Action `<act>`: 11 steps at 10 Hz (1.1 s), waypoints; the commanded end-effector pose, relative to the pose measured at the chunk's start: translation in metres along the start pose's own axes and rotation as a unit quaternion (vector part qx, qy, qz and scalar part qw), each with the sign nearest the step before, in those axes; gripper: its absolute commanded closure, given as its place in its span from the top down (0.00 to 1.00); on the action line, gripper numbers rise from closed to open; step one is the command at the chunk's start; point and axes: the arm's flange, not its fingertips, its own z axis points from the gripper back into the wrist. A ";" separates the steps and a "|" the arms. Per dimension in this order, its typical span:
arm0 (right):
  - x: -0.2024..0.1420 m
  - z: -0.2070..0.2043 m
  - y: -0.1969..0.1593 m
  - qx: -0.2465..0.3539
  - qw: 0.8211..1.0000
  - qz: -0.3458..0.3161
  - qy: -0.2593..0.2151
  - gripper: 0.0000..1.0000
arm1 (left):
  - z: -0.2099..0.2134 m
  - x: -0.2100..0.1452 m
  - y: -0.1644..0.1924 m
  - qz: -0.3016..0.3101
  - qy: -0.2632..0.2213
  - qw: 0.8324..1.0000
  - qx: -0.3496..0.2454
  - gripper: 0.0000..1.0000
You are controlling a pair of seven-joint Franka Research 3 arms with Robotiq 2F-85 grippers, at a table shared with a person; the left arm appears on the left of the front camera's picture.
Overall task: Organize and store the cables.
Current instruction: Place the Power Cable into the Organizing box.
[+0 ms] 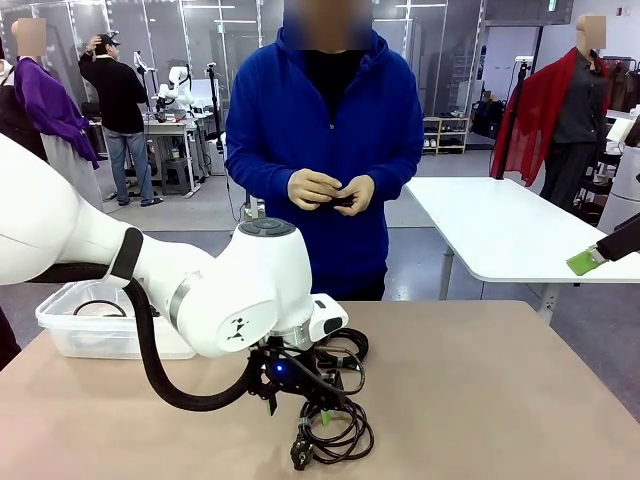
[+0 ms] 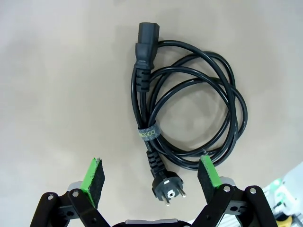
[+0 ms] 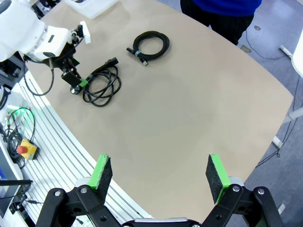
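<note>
Gripper on left arm (image 2: 151, 176) hangs wide open just above thick black strapped power-cord coil (image 2: 145, 71) on beige table (image 2: 57, 94), green pads (image 2: 92, 177) straddling its round plug (image 2: 168, 189), likely to pinch there; right gripper (image 3: 158, 170), also open, waits high aside.

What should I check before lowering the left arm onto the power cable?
1. Left gripper open: ok, jaws wide.
2. Power cable centred: not ok; its plug and tied section lie between the fingers, but the outer loop runs under one pad.
3. Coil tied: ok, a strap wraps it.
4. Person's hands away from the table: ok, held at the chest.
5. Bin on the left arm's side: ok.
6. Right gripper out of the way: ok, open, high above the table.
</note>
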 end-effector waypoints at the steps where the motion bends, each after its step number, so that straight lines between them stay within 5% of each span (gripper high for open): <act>1: 0.002 0.001 0.000 0.001 1.000 -0.007 0.002 1.00 | -0.014 -0.002 -0.010 0.031 -0.034 0.999 0.017 1.00; 5: 0.002 0.001 0.000 0.001 1.000 -0.007 0.002 1.00 | -0.023 -0.009 -0.022 0.109 -0.023 0.993 0.037 1.00; 11: 0.002 0.001 0.000 0.001 1.000 -0.007 0.002 1.00 | -0.029 -0.005 -0.015 0.120 0.007 0.992 0.025 1.00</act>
